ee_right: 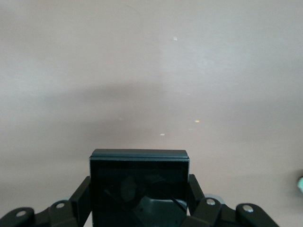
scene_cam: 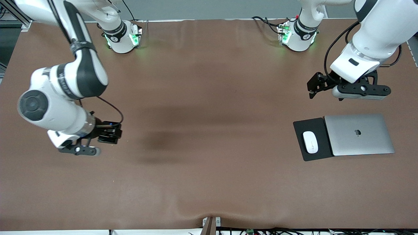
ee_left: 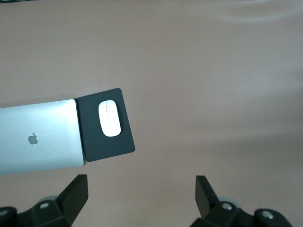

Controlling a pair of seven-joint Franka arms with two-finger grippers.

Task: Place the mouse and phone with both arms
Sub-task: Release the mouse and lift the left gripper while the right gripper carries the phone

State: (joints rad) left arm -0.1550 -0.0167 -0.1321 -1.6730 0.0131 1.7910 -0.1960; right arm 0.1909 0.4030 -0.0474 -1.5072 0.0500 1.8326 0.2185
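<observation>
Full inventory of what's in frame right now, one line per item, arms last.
mouse: 1, white, on the mouse pad, toward the left arm's end of the table.
mouse pad: 1, black, flat on the table, beside the laptop.
laptop: 1, silver, lid closed, toward the left arm's end.
phone: 1, black, held in the right gripper.
table: 1, brown cover.
left gripper: 1, black, open, empty, above the table near the laptop.
right gripper: 1, black, shut on the phone, over the right arm's end.
</observation>
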